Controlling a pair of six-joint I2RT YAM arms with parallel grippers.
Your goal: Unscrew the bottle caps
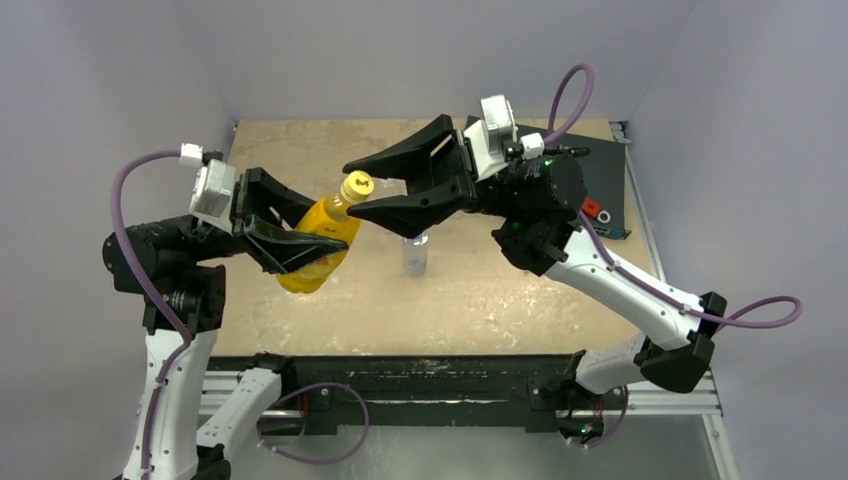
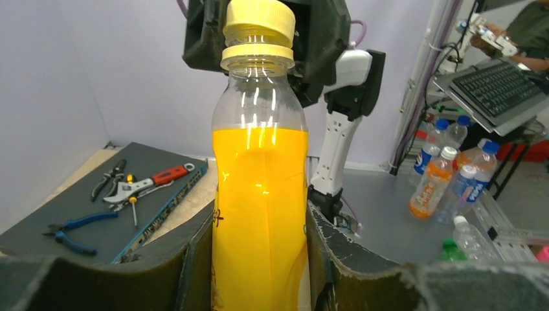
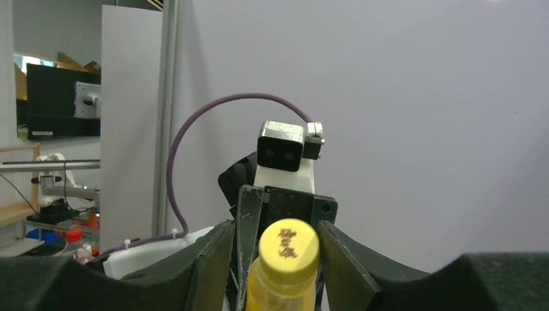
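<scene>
A yellow label sleeve wraps the large bottle (image 1: pixel 318 240) to just below its shoulder; the neck above is clear. The left gripper (image 1: pixel 322 226) is clamped on the body of this bottle, one pad on each side. It holds the bottle off the table (image 1: pixel 480 300), tilted with the neck toward the right arm. The yellow cap (image 1: pixel 357 186) sits on the neck with its ring beneath it. The right wrist view shows a dark printed mark on the cap top; it cannot be read. The bottle's yellow label carries small dark marks, likewise unreadable.

On the right gripper (image 1: pixel 366 190) the jaws stand apart, one finger on each side of the yellow cap. The right wrist view shows a gap between the left finger and the cap.

A small clear bottle (image 1: pixel 415 256) stands upright on the table, just under the right gripper's near finger. Whether it bears a cap cannot be told.

A dark mat (image 2: pixel 78 214) lies at the far right corner of the table. It bears a red-handled wrench (image 2: pixel 152 183), blue-handled pliers (image 2: pixel 74 227) and black pliers (image 2: pixel 109 178).

Beyond the table, the left wrist view shows a group of spare bottles (image 2: pixel 447 175) on a grey surface. Several have blue caps and blue labels, and one holds orange drink under a white cap. One blue label reads Pepsi; the other lettering is too small to read. A keyboard (image 2: pixel 498 84) lies behind them.
</scene>
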